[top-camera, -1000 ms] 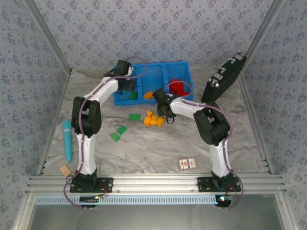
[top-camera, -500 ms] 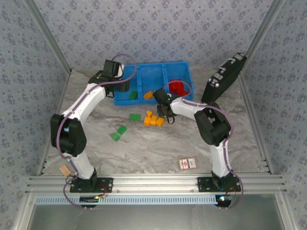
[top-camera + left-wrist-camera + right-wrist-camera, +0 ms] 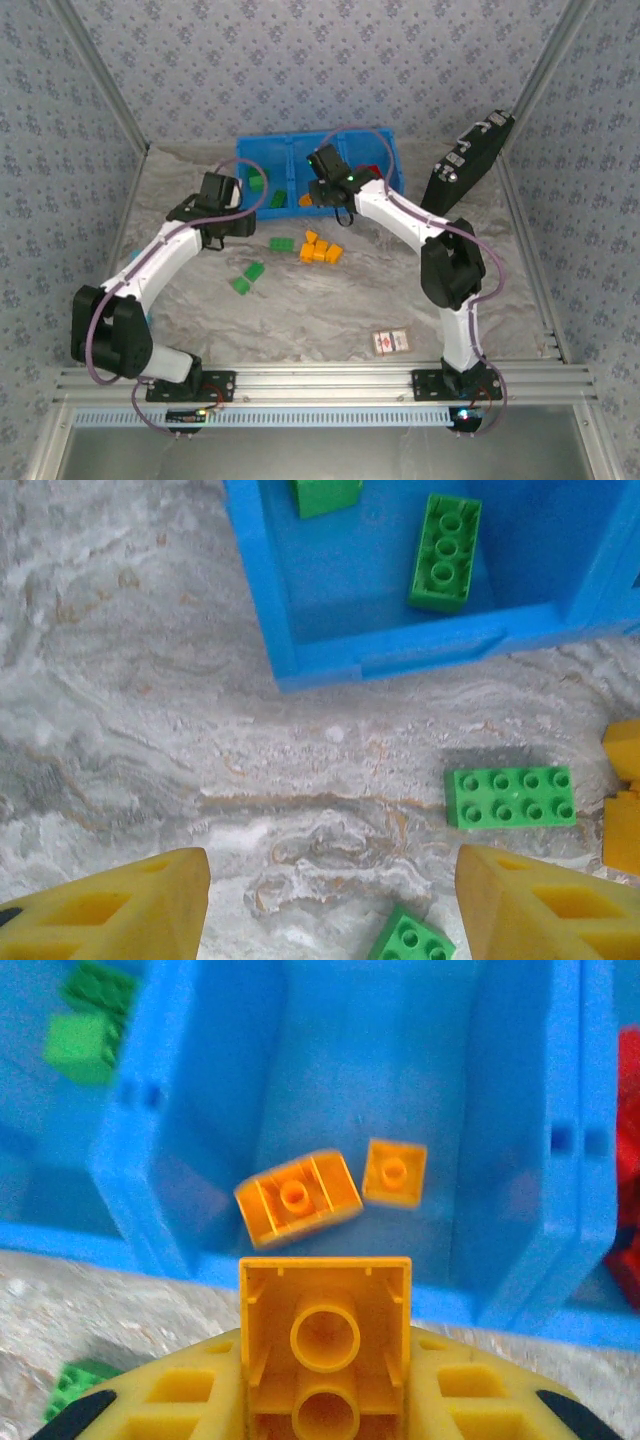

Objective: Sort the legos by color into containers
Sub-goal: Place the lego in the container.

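One orange lego (image 3: 325, 1345) gripped; two in tray (image 3: 515, 1210).

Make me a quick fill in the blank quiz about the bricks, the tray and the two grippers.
1. The right gripper is shut on an ____ brick.
2. The left gripper hangs ____ above the table.
3. The tray's left compartment holds ____ bricks.
Missing words: orange; open; green.
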### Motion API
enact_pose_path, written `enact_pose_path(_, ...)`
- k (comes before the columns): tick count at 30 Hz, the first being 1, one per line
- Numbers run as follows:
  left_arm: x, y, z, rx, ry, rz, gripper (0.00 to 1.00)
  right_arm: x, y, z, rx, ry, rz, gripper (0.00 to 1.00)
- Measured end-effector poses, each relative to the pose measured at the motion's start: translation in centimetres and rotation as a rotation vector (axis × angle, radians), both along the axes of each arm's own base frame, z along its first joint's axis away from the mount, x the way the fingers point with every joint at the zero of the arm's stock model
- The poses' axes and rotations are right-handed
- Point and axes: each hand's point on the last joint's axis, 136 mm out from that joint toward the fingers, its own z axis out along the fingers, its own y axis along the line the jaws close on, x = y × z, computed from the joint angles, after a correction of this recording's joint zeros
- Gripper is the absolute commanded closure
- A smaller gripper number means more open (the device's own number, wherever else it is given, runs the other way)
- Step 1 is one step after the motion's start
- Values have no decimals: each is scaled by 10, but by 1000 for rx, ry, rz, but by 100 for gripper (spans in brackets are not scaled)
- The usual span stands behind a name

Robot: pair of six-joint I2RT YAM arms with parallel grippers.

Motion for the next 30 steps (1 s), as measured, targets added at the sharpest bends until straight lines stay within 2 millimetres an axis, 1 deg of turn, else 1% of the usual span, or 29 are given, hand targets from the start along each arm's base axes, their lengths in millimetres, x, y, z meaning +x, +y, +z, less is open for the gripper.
enact_pose_path(2,-9,-3,-10,0,13,-3,35,12,5,10,18,-22,9,77)
enact_pose_path(3,-13,-5,-15,2,20,-9,34,18,6,11,25,-29,9,77)
enact_pose_path(5,-19,-14,-23,9,31,-30,35,35,7,8,31,-34,5,76)
enact_pose_path(7,-24,-22,-28,26,33,-53,34,48,6,-3,25,-24,0,76)
enact_pose_path(9,-26,-30,-31,62,25,-72,34,58,3,-20,12,-3,-7,76)
enact_pose_path(11,-25,-40,-37,105,15,-90,33,65,-1,-39,1,28,-12,76)
enact_pose_path(13,-25,-49,-47,132,23,-108,33,70,-6,-54,-8,53,-18,74)
enact_pose_path(16,-24,-53,-67,160,64,-117,31,76,-7,-65,-5,83,-10,68)
enact_pose_path(18,-22,-54,-77,174,89,-119,30,78,-6,-67,3,87,-2,65)
enact_pose_path(20,-17,-58,-83,176,105,-122,30,78,-6,-67,5,91,10,64)
enact_pose_path(24,-4,-69,-81,149,89,-115,29,77,-5,-70,7,96,34,59)
enact_pose_path(27,3,-76,-77,121,78,-112,29,73,-4,-77,1,112,55,56)
enact_pose_path(30,8,-82,-78,107,76,-114,29,70,-4,-83,-6,125,68,53)
